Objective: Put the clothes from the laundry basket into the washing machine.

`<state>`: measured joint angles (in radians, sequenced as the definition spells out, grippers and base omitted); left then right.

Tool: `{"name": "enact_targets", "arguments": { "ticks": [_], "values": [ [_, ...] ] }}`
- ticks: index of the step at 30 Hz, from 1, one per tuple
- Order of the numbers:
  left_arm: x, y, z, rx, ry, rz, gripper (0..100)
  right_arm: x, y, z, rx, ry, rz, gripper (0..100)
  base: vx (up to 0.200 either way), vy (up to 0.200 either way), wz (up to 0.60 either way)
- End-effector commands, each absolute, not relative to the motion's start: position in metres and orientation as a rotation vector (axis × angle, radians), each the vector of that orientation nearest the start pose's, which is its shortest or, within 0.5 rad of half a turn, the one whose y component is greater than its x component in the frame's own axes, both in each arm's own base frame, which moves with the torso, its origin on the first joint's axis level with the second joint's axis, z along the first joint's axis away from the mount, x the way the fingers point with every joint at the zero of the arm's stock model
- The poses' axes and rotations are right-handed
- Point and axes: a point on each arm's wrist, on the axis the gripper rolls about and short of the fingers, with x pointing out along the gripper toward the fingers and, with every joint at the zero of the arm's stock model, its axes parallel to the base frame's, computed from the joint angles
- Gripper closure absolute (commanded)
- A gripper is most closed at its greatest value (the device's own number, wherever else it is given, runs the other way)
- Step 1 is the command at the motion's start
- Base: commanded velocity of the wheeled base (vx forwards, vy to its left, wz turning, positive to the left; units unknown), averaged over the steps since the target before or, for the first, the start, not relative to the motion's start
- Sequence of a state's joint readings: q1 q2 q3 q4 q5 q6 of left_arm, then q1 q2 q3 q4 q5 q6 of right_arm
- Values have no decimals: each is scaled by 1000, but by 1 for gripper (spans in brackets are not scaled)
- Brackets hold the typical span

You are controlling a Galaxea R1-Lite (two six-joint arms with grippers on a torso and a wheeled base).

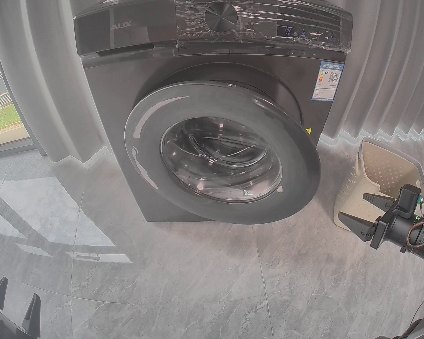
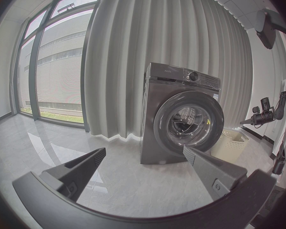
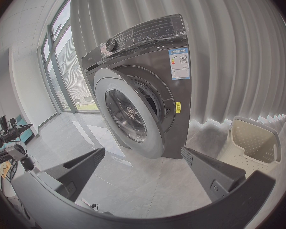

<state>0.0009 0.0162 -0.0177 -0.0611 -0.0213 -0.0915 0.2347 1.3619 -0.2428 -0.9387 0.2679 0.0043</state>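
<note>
The laundry basket [image 1: 387, 171] sits just beyond the right pincer [image 1: 352, 205], and it looks bare inside, with no clothes to be seen. So the loading is likely done. The right pincer is spread, holding nothing. The left pincer [image 1: 19, 288] is spread too, high over the floor [image 1: 198, 269], well apart from its partner. Ahead of both stands the washing machine [image 1: 122, 95], its door [image 1: 294, 165] ajar across the opening; I can't make out garments through the glass. A curtain [image 1: 391, 48] hangs behind.

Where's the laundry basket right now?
In the head view the laundry basket stands on the floor at the robot's right, just right of the washing machine and before the curtain, with the right gripper near it.
</note>
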Motion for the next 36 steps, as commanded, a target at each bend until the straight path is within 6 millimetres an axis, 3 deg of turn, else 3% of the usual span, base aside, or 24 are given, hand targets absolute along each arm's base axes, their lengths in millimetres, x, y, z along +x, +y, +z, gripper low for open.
{"name": "enact_targets", "arguments": {
  "ticks": [1, 13, 23, 31, 36],
  "values": [
    [-23, -1, 83, -91, -62, -23, 0, 176, 50, 152, 7, 181, 509, 0, 0, 0, 0],
    [-23, 0, 83, -93, -64, -21, 0, 176, 53, 152, 17, 183, 526, 0, 0, -50, 0],
    [-23, 0, 83, -93, -64, -21, 0, 172, 82, 155, 132, 223, 673, 0, 0, 0, 0],
    [-23, 0, 82, -94, -62, -20, 0, 181, 89, 150, 203, 281, 669, 0, 0, 0, 0],
    [-23, 0, 82, -94, -62, -20, 0, 181, 90, 151, 214, 285, 674, 0, 0, -200, 0]
  ]
}}
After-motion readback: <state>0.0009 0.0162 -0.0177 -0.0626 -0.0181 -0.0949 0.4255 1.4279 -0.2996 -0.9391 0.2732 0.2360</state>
